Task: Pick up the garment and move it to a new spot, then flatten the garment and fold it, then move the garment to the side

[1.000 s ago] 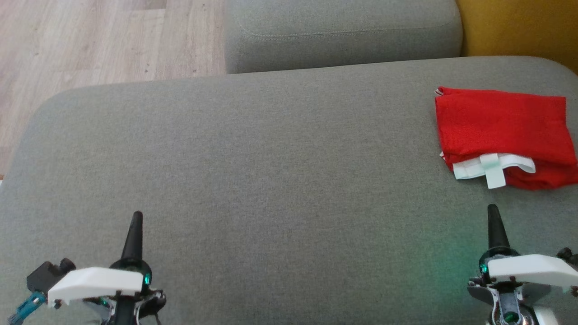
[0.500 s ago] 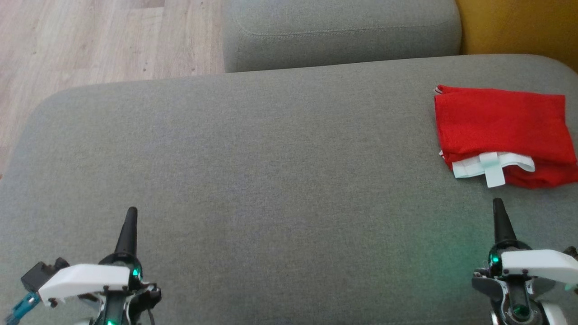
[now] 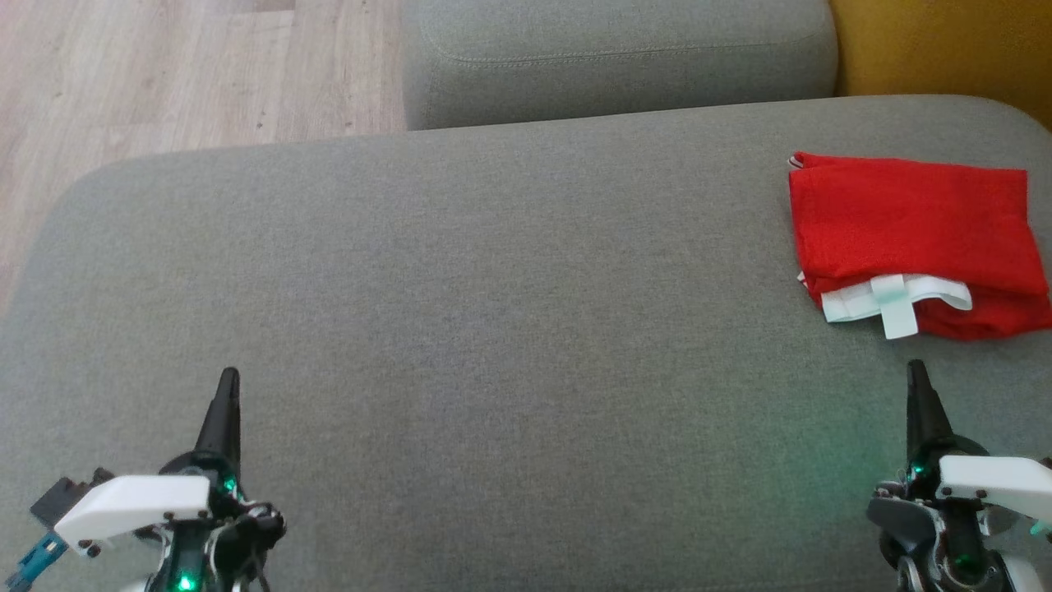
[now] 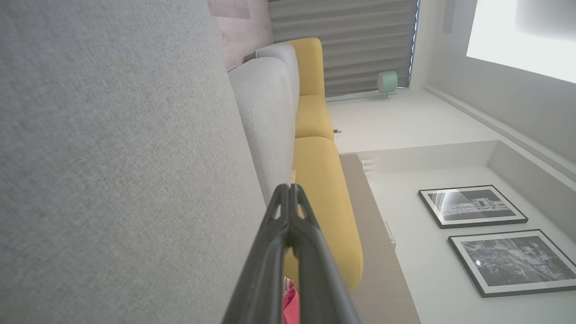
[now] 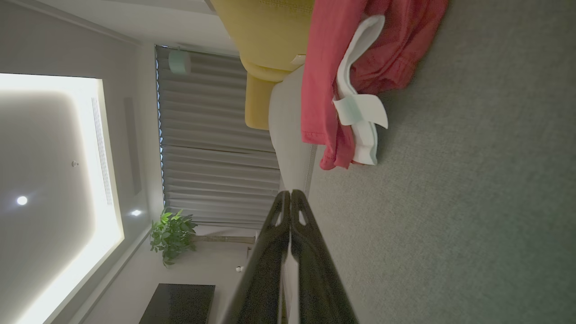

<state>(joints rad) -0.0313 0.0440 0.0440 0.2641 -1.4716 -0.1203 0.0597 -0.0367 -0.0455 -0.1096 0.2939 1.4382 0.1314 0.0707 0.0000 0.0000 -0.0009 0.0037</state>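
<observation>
Moved since earlier: left gripper [image 3: 228, 376] has drifted slightly toward the upper left of the head view and right gripper [image 3: 916, 367] slightly toward the upper right. The garment [image 3: 912, 226] is on the same patch of seat cushion [image 3: 493, 288].
Head view, garment: red, folded into a rough rectangle, lying flat at the far right of the seat cushion. A white band [image 3: 896, 300] pokes out along its near edge.
Head view, left gripper: lower left, fingers pinched together into one point, holding nothing, well apart from the garment.
Head view, right gripper: lower right, fingers pressed together, empty. Its tip is near the garment's near edge but not touching.
Head view, surroundings: back cushion [image 3: 616, 57] at top, yellow sofa [image 3: 945, 49] in the top right corner, wood floor [image 3: 164, 74] at top left.
Left wrist view: left gripper [image 4: 290, 189] has its fingers clamped tip to tip with nothing between. A red sliver of garment [image 4: 290, 301] shows at the bottom edge. Also visible are the seat cushion [image 4: 112, 157], yellow sofa [image 4: 321, 193] and framed pictures [image 4: 472, 206].
Right wrist view: right gripper [image 5: 290, 193] has its fingers closed flush and is empty. The garment [image 5: 324, 67] lies ahead on the seat cushion [image 5: 450, 202], white band [image 5: 360, 112] facing the fingers, with a gap between them. A plant [image 5: 171, 236] and curtains [image 5: 211, 135] are behind.
</observation>
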